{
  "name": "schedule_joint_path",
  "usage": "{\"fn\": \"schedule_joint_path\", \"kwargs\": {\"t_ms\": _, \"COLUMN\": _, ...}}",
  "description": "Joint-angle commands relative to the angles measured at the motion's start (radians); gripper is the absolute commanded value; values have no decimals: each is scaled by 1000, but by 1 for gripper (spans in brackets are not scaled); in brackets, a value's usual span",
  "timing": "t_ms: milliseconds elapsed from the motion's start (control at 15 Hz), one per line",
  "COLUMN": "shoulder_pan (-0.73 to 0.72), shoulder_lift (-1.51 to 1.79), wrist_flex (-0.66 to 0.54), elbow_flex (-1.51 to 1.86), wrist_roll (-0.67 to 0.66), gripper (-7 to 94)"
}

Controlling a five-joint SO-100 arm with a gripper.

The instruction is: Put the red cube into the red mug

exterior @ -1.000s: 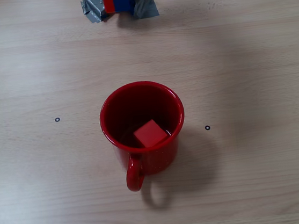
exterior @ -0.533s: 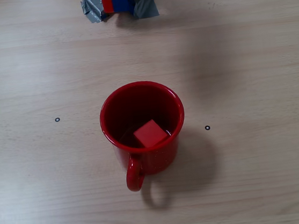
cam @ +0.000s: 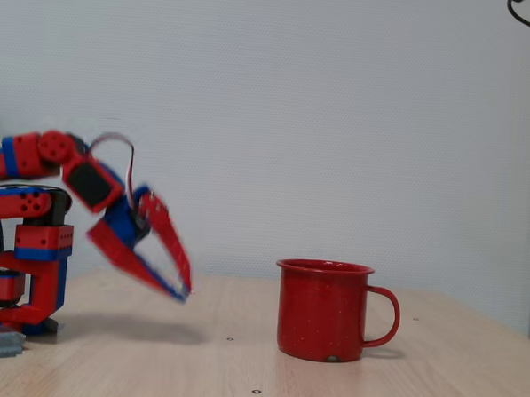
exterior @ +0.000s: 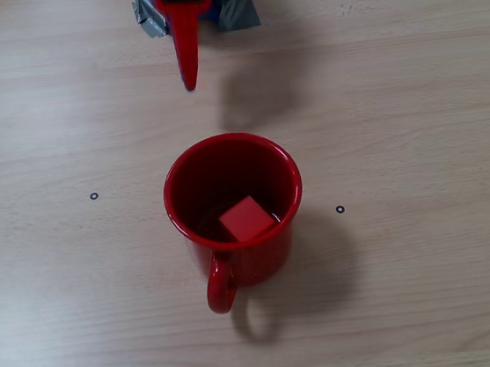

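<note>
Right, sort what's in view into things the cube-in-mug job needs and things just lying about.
Job:
- small bright red cube, lying inside the mug
- large glossy red mug with loop handle
- red and blue two-finger gripper, away from the mug

Lying about:
- crumpled grey tape at the arm's base
- small black ring marks on the wooden table

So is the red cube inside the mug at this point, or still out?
Inside. From above, the red cube lies on the floor of the upright red mug; the tool is off to the side.
</note>
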Motion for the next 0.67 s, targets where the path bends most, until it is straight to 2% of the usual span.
{"fn": "schedule_joint_path", "kwargs": {"t_ms": 0, "shoulder_pan": -29, "shoulder_lift": 107, "wrist_flex": 61, "elbow_flex": 28, "wrist_roll": -32, "gripper": 0}}
{"fn": "schedule_joint_path", "kwargs": {"t_ms": 267, "shoulder_pan": -28, "shoulder_lift": 107, "wrist_flex": 89, "elbow_flex": 72, "wrist_roll": -63, "gripper": 0}}
{"fn": "schedule_joint_path", "kwargs": {"t_ms": 467, "shoulder_pan": -28, "shoulder_lift": 107, "wrist_flex": 153, "elbow_flex": 55, "wrist_roll": -9, "gripper": 0}}
{"fn": "schedule_joint_path", "kwargs": {"t_ms": 600, "shoulder_pan": -29, "shoulder_lift": 107, "wrist_flex": 153, "elbow_flex": 55, "wrist_roll": -21, "gripper": 0}}
